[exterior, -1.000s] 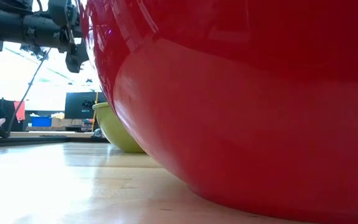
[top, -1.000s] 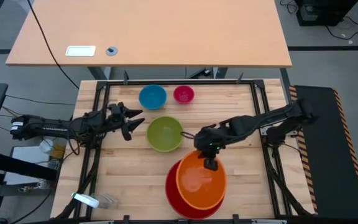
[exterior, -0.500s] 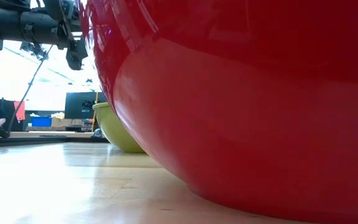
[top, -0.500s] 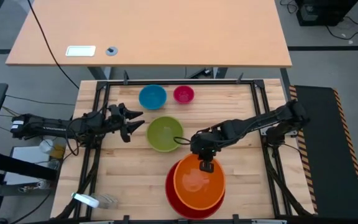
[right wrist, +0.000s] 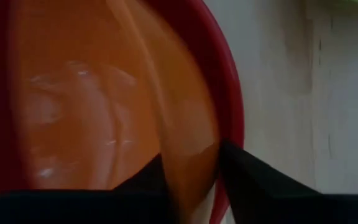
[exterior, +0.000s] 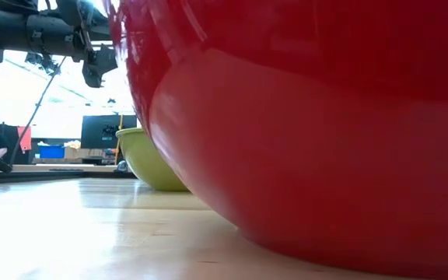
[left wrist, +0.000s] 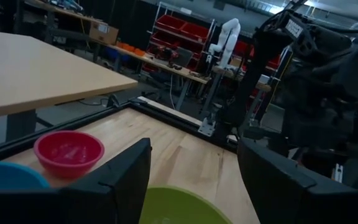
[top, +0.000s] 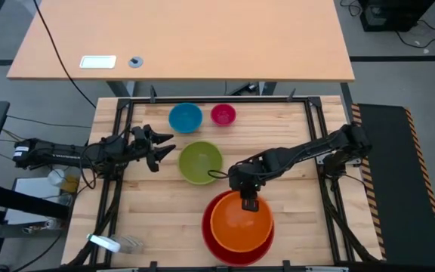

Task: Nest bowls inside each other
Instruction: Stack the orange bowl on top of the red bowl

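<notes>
The orange bowl [top: 240,223] sits inside the red bowl [top: 208,238] near the table's front edge. My right gripper [top: 248,202] points steeply down at the orange bowl's far rim, its fingers open on either side of that rim. The green bowl [top: 200,162] stands alone on the table's middle. The blue bowl [top: 185,117] and the pink bowl [top: 223,114] stand side by side at the far edge. My left gripper [top: 166,147] hangs open and level left of the green bowl, holding nothing. My right gripper comes from above, slanting down, with one finger [right wrist: 145,183] inside the orange bowl and one [right wrist: 247,177] outside, across its far rim [right wrist: 191,158]. I cannot tell whether the fingers touch the rim. The bowl rests in the red bowl.
A dark frame [top: 202,100] runs around the wooden table top. A larger desk [top: 187,38] stands beyond the far edge. The red bowl [exterior: 309,140] fills most of the low view, with the green bowl [exterior: 150,163] behind it. Bare wood lies at the near left.
My right gripper has gone down with the orange bowl's far rim. The orange bowl, which lay tilted and off to the right over the red bowl, has sunk deeper and now sits more centred in it.
</notes>
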Motion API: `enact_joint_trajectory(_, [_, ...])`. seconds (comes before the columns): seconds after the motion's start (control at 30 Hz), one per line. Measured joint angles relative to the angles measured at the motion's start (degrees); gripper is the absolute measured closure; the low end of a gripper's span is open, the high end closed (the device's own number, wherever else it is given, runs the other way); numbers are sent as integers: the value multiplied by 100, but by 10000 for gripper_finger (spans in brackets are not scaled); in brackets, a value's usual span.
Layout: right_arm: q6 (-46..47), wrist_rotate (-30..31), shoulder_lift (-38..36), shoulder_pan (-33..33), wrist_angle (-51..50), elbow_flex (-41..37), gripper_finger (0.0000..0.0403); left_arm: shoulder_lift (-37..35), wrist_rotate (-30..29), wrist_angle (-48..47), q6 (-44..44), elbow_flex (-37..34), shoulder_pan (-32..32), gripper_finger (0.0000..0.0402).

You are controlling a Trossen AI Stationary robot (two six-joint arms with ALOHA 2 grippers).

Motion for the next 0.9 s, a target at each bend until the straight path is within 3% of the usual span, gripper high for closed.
enact_joint_trajectory(0.23, [72, -466, -2, -203, -24, 0, 194, 0, -1, -4, 11, 0, 0, 159])
enact_joint_trajectory(0.4, [139, -687, -2, -277, -276, 146, 180, 0, -1, -4, 13, 0, 0, 159])
enact_joint_trajectory(0.5, [233, -760, -2, -277, -1030, 567, 179, 0, -1, -37, 13, 0, 0, 159])
enact_joint_trajectory(0.57, [239, -510, -3, -276, -1635, 973, 179, 0, 0, -47, 14, 0, 0, 159])
enact_joint_trajectory(0.67, [165, 376, -9, -258, -2155, 1429, 179, 0, 1, -52, 15, 0, 0, 159])
enact_joint_trajectory(0.77, [-62, 1008, -13, -329, -1946, 1496, 179, 0, 1, -54, 13, 0, 0, 159])
enact_joint_trajectory(0.9, [-293, 1191, 138, -482, -1552, 1211, 182, 0, 16, -63, 13, 0, 0, 159])
